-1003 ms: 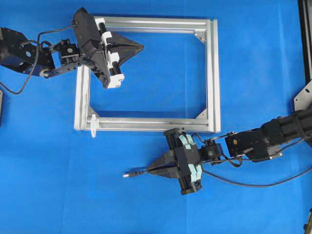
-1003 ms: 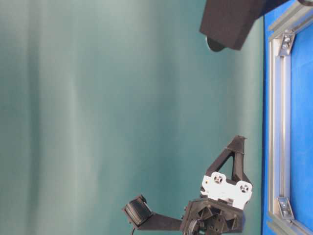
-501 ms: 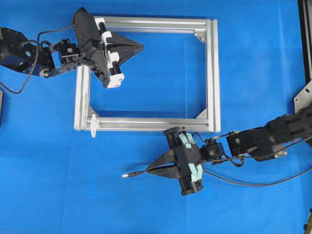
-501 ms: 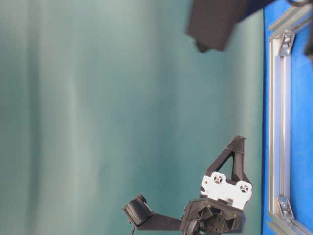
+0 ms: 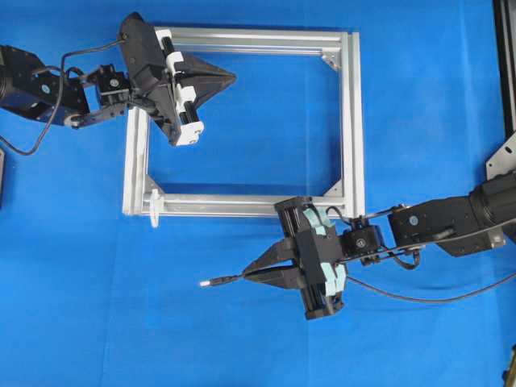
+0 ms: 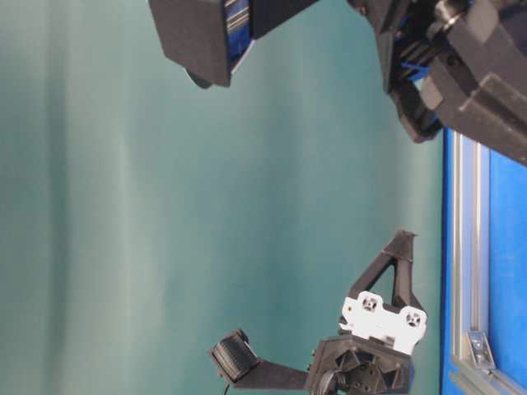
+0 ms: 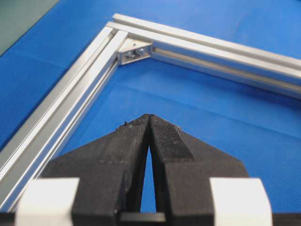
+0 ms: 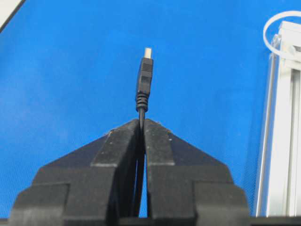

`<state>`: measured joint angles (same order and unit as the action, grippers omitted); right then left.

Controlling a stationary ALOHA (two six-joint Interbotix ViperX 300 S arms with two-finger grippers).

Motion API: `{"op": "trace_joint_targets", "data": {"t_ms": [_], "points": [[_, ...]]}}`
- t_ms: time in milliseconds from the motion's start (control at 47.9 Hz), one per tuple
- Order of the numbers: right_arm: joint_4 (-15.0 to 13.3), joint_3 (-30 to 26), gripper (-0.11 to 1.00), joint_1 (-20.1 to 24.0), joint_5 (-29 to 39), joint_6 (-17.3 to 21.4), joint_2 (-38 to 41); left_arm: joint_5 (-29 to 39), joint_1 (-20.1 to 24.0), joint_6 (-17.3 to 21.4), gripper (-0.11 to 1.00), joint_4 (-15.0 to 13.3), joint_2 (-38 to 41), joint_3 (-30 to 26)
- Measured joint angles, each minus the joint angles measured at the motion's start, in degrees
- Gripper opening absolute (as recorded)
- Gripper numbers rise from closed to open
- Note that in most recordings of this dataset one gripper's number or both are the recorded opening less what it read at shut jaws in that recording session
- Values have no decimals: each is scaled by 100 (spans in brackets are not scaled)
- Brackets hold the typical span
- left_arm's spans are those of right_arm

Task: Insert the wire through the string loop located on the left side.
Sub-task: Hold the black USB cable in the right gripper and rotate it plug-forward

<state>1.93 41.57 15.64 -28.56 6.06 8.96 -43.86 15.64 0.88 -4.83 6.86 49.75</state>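
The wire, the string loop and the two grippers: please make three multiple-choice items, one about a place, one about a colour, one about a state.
1. Where does the string loop sit?
A. At the frame's lower left corner in the overhead view
B. At the frame's upper right corner
C. Inside the left gripper

2. What colour is the tip of the wire?
A. Red
B. Silvery
C. Green

3. What is the state of the right gripper?
A. Wide open and empty
B. Shut on the frame
C. Shut on the wire

Key: 1 A, the whitish loop hangs at the lower left corner of the aluminium frame. 2 B, the right wrist view shows a pale metallic end on the black plug. 3 C, the cable runs between the closed fingers, with the plug sticking out ahead. The left gripper is shut and holds nothing.
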Motion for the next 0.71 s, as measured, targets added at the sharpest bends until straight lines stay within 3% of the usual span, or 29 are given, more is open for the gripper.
{"op": "trace_joint_targets", "data": {"t_ms": [710], "points": [[0,-9,-10,9,9,-9,0,0,9,0,0,0,-9,53]]}}
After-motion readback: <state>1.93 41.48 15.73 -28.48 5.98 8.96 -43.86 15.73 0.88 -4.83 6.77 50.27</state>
